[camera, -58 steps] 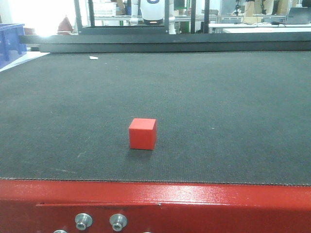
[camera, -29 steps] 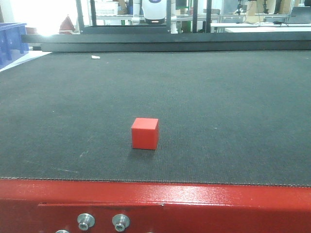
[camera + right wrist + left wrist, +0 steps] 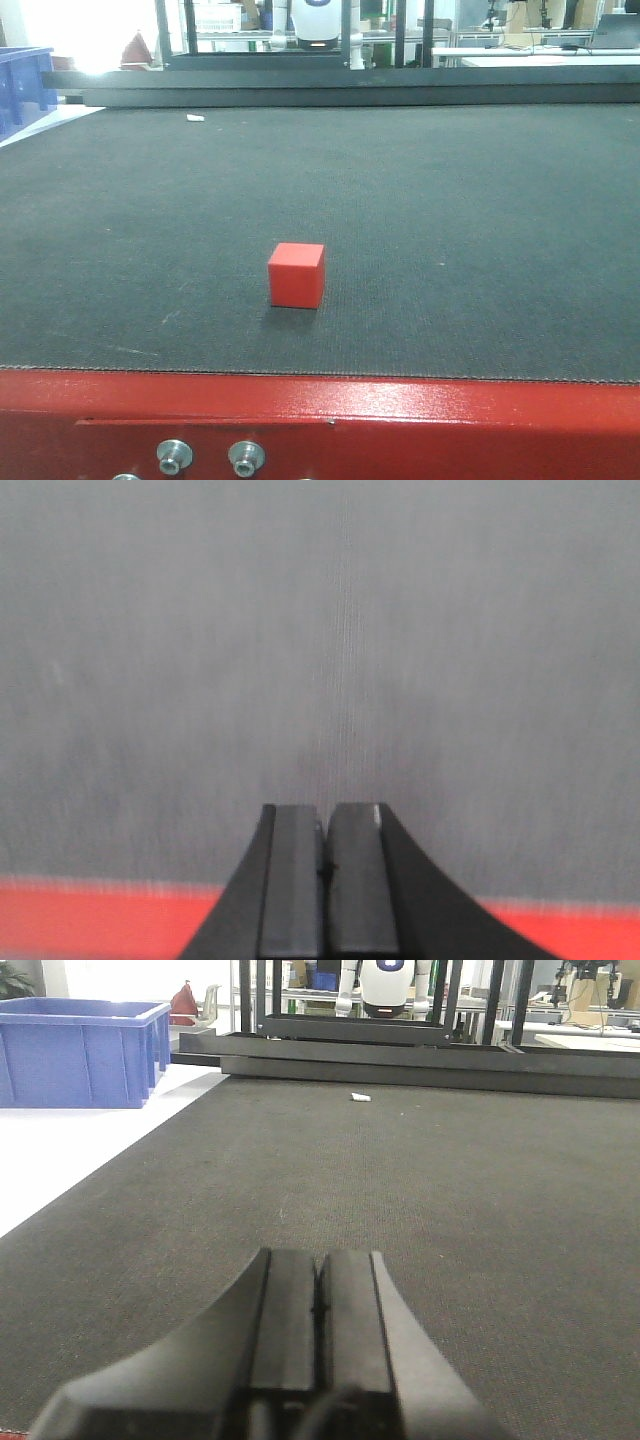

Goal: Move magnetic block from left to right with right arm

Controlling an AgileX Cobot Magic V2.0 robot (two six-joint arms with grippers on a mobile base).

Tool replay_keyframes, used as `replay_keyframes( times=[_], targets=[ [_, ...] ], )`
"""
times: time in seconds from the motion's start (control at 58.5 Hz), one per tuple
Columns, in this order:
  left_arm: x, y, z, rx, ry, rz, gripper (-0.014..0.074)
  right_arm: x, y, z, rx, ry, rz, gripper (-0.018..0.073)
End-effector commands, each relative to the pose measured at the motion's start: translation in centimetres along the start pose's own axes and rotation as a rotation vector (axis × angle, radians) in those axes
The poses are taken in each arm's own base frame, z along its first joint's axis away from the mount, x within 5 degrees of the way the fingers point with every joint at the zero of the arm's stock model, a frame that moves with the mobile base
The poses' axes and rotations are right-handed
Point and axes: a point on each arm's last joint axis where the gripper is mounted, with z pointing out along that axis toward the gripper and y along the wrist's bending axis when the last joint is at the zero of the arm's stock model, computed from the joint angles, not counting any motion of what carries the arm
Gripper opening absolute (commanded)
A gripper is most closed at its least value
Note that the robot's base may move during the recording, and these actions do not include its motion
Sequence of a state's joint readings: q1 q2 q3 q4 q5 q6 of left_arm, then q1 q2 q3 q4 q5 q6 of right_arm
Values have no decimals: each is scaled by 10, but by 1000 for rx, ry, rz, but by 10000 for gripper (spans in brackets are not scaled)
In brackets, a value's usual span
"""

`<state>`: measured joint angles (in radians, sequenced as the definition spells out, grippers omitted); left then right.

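Note:
The magnetic block (image 3: pixel 296 274), a small bright red cube, rests on the dark mat (image 3: pixel 450 200) a little left of centre, near the front edge. Neither arm shows in the front view. In the left wrist view my left gripper (image 3: pixel 318 1258) is shut with nothing between its fingers, low over the mat. My right gripper (image 3: pixel 325 812) is also shut and empty; the mat fills most of its view, with the red table edge (image 3: pixel 100 920) across the bottom. The block appears in neither wrist view.
A glossy red table edge (image 3: pixel 400 410) with bolts runs along the front. A blue bin (image 3: pixel 85 1050) stands at the far left, off the mat. A small white scrap (image 3: pixel 195 118) lies far back on the mat. Black frame rails (image 3: pixel 350 85) border the far side.
The front view is almost unchanged, and the block sits at about the same spot as a second ago. The block itself rests unmoved on the mat.

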<state>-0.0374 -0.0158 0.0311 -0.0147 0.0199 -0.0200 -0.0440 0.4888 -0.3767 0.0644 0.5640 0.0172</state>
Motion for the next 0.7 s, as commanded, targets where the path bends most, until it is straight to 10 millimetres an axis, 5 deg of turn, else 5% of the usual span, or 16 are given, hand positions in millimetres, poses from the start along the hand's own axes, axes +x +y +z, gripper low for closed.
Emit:
replay_keyframes(
  times=[0.0,0.205,0.496,0.616,0.684],
  targets=[
    [-5,0,-1,7,-81,-9,-117,-24,1,8,-1,-2,5,56],
    [-5,0,-1,7,-81,-9,-117,-40,4,36,19,171,-27,56],
    [-5,0,-1,7,-81,-9,-117,-61,41,67,-50,375,65,73],
    [-5,0,-1,7,-81,-9,-117,-69,59,82,-61,437,82,218],
    [-5,0,-1,7,-81,-9,-117,-73,72,91,-71,475,85,400]
  ],
)
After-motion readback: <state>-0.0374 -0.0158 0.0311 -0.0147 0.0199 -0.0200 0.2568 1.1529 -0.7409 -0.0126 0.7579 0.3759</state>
